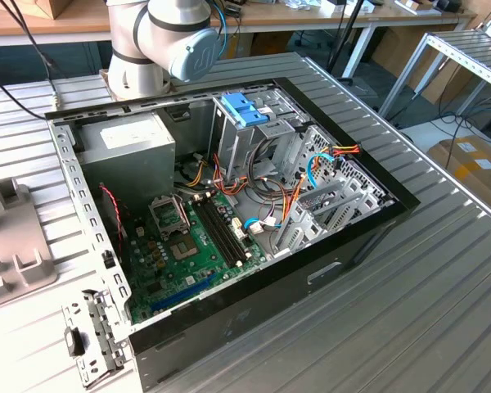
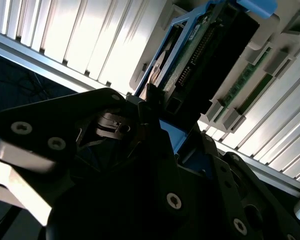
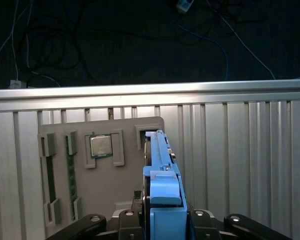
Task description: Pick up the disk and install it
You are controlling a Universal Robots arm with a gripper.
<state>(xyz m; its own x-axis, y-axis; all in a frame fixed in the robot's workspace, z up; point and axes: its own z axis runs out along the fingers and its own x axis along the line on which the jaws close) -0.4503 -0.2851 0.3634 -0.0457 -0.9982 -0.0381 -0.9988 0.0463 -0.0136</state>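
Note:
The disk [image 3: 162,187], a dark drive in a bright blue carrier with a blue end tab, stands on edge over the grey parts tray [image 3: 122,187] in the first wrist view. My gripper [image 3: 162,220] straddles its near end, with a black finger pressed against each flat side. In the second wrist view the disk [image 2: 210,55] runs away from the gripper [image 2: 165,117], and the connector edge of its circuit board shows. I cannot tell whether the disk's lower edge still rests in the tray's slot. The open computer case [image 1: 229,213] lies on the table in the exterior view.
The tray also holds a processor chip [image 3: 101,146] and two memory sticks [image 3: 70,165]. Past the table's edge [image 3: 140,92] is dark floor with cables. Inside the case sit a grey power-supply box [image 1: 127,151], a green motherboard [image 1: 188,246], a light-blue latch block [image 1: 244,109] and loose wires.

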